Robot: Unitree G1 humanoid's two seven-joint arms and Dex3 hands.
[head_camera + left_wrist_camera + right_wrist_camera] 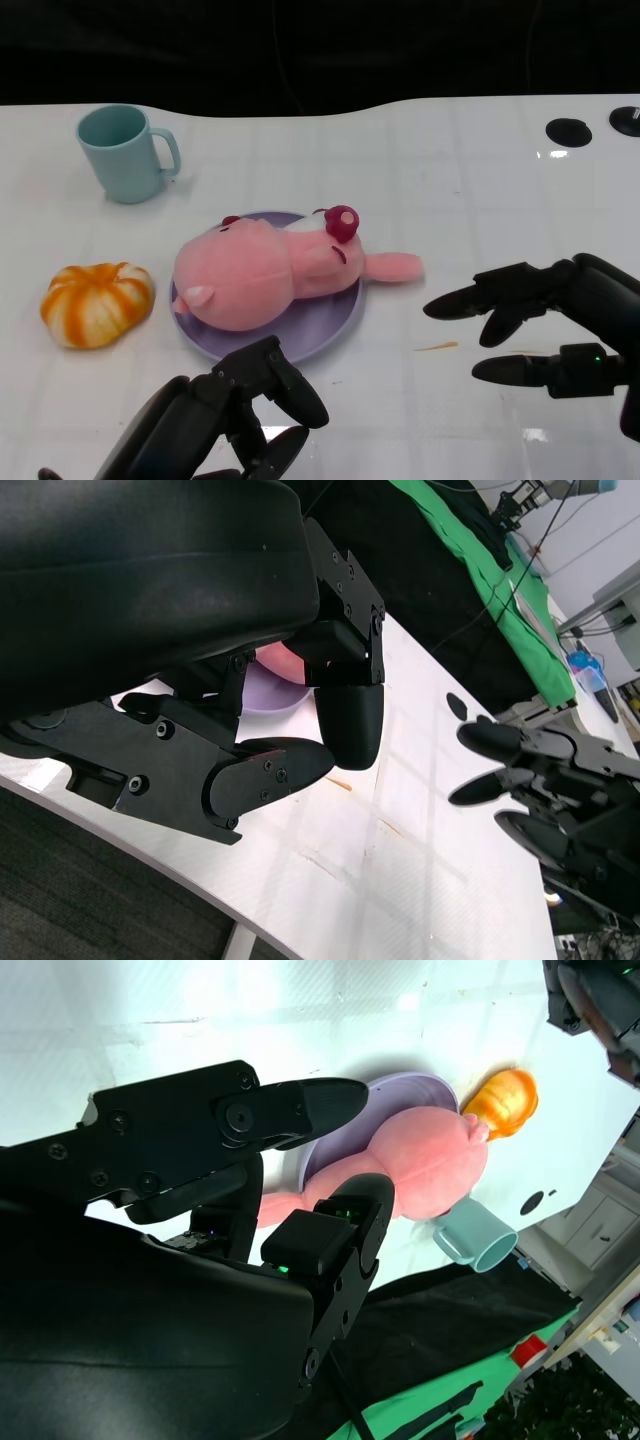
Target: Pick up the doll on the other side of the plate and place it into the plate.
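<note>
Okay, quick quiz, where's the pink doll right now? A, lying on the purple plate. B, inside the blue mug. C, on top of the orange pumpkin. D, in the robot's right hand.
A: the pink doll lies on the purple plate, one limb trailing over the rim, and neither hand touches it.

A white table [480, 160] fills the foreground; black drape [300, 45] hangs behind it; green cloth [470, 550] lies beyond the drape.
</note>
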